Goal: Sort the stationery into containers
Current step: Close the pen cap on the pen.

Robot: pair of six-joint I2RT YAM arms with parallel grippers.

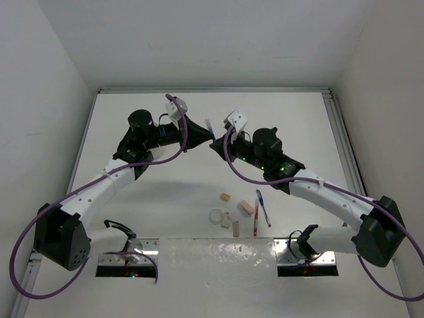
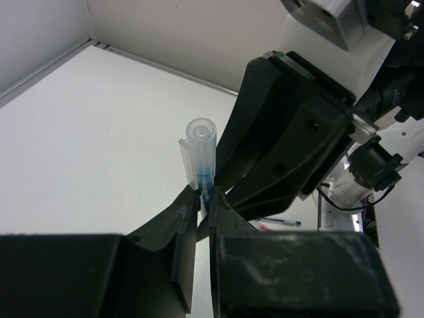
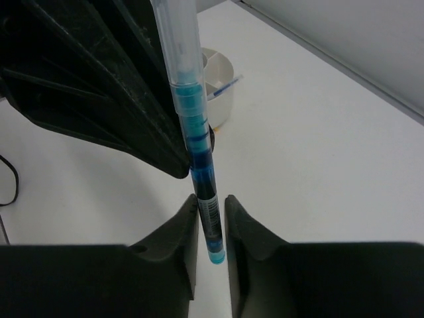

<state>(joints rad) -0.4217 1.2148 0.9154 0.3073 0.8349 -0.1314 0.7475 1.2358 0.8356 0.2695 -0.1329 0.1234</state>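
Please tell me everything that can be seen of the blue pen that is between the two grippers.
The pen is a clear plastic stick with blue ink parts inside and a barcode label near one end. It hangs above the table. The left gripper is shut on it just under the clear cap; the right gripper flanks the labelled end, contact unclear.

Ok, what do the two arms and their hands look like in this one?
The left arm and right arm share white links, black joint housings and a looping purple cable each. The left hand and right hand have matte black, tapered fingers. A small green light shows on the right arm.
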